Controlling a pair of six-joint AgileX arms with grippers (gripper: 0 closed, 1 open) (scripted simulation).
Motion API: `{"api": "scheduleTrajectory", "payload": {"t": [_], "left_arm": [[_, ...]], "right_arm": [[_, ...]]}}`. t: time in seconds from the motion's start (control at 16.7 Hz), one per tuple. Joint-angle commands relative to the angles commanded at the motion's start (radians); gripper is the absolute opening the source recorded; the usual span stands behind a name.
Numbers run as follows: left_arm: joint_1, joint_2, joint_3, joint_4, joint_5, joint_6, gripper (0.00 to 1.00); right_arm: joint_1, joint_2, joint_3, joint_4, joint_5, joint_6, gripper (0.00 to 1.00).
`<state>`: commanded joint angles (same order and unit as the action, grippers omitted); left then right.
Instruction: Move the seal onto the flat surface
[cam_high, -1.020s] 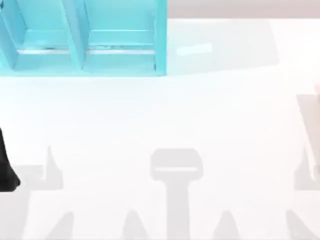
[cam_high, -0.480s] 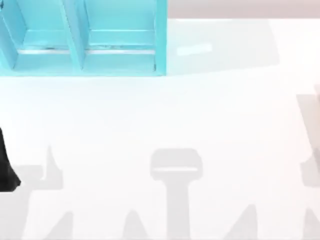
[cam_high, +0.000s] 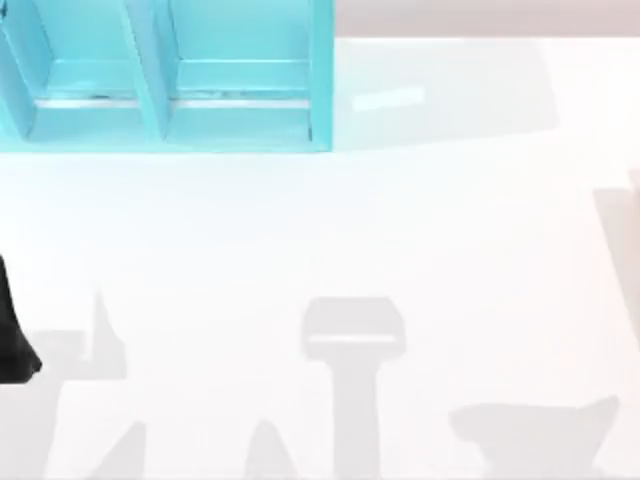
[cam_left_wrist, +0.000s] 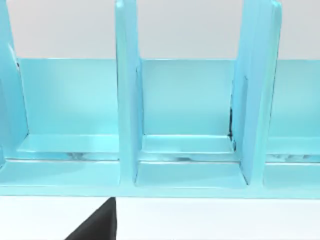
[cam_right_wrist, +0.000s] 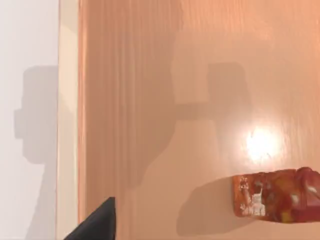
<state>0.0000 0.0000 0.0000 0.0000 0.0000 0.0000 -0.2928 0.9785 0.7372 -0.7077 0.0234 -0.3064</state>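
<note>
In the right wrist view the seal (cam_right_wrist: 274, 195), an orange-and-red blotchy lump, rests on a glossy orange-brown wooden surface (cam_right_wrist: 150, 100). A black part of my right gripper (cam_right_wrist: 97, 224) shows at the picture's edge, well apart from the seal and holding nothing I can see. The flat surface, the white tabletop (cam_high: 400, 230), spreads across the top view. My left arm (cam_high: 15, 335) is parked at the table's left edge. A black tip of the left gripper (cam_left_wrist: 97, 226) points toward the shelf.
A turquoise shelf unit (cam_high: 165, 75) with open compartments stands at the back left of the table; the left wrist view faces its compartments (cam_left_wrist: 185, 115). A white strip (cam_right_wrist: 27, 125) borders the wooden surface. Arm shadows lie along the table's front.
The shadow at the table's front right has shifted leftward and changed shape. The left arm and the shelf have not moved.
</note>
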Motion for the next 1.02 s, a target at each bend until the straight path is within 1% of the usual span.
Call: {"api": "scheduleTrajectory", "payload": {"t": [0.3, 0.54, 0.72, 1.02], "left_arm": [[0.0, 0.0, 0.0, 0.0, 0.0, 0.0, 1.0], [0.0, 0.0, 0.0, 0.0, 0.0, 0.0, 1.0], [0.0, 0.0, 0.0, 0.0, 0.0, 0.0, 1.0], [0.0, 0.0, 0.0, 0.0, 0.0, 0.0, 1.0]], "right_arm": [[-0.122, 0.384, 0.306, -0.275, 0.005, -0.103, 1.0], [-0.192, 0.605, 0.489, -0.433, -0.009, -0.163, 1.0], [-0.217, 0.686, 0.565, -0.494, -0.023, -0.189, 1.0], [-0.219, 0.702, 0.579, -0.5, -0.025, -0.193, 1.0]]}}
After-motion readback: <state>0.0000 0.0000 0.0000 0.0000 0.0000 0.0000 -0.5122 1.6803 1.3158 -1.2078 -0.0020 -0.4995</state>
